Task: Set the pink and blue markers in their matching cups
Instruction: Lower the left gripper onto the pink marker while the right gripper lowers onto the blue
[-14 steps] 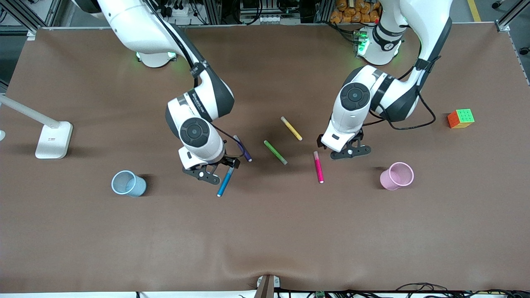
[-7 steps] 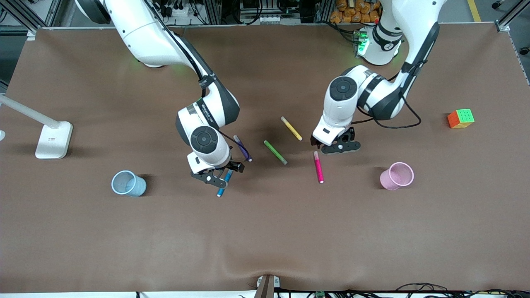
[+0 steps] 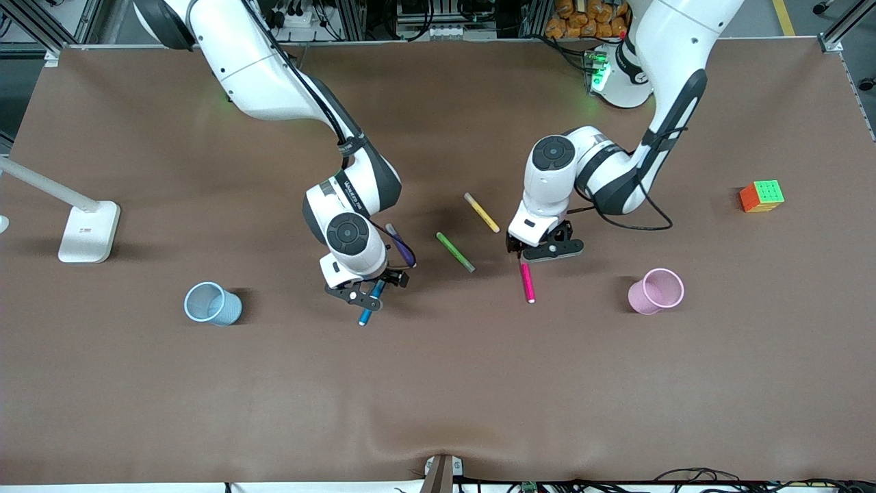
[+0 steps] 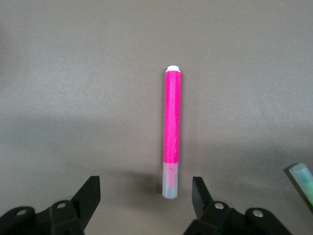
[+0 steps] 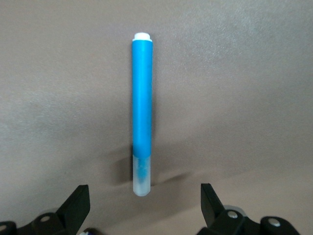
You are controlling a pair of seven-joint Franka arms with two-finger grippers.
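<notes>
Brown matting covers the whole table (image 3: 438,383), and nothing of the job is finished yet: both cups stand empty and both pens lie flat on it.

The blue pen (image 3: 370,304) lies near the middle, with the pale blue cup (image 3: 213,304) well apart from it toward the right arm's end. The right gripper (image 3: 368,287) is low over the capped end of that pen; in the right wrist view its fingers (image 5: 76,205) stand wide on either side of the clear cap, and the blue pen (image 5: 141,115) runs straight out between them, ungripped.

The pink pen (image 3: 527,281) lies toward the left arm's end of the middle, and the pink cup (image 3: 656,291) stands beside it, closer to that end, with bare mat between. The left gripper (image 3: 540,248) sits over its capped end too, jaws spread wide around the pink pen (image 4: 171,133) without touching it.

So I'd say both arms are lined up for the pick-up, and everything else remains: closing, lifting, carrying, dropping each pen into its own colour.

A purple pen (image 3: 401,245), a green one (image 3: 455,252) and a yellow one (image 3: 481,212) lie between the arms, and a colour cube (image 3: 762,196) and a white lamp base (image 3: 88,231) sit off at the ends.
</notes>
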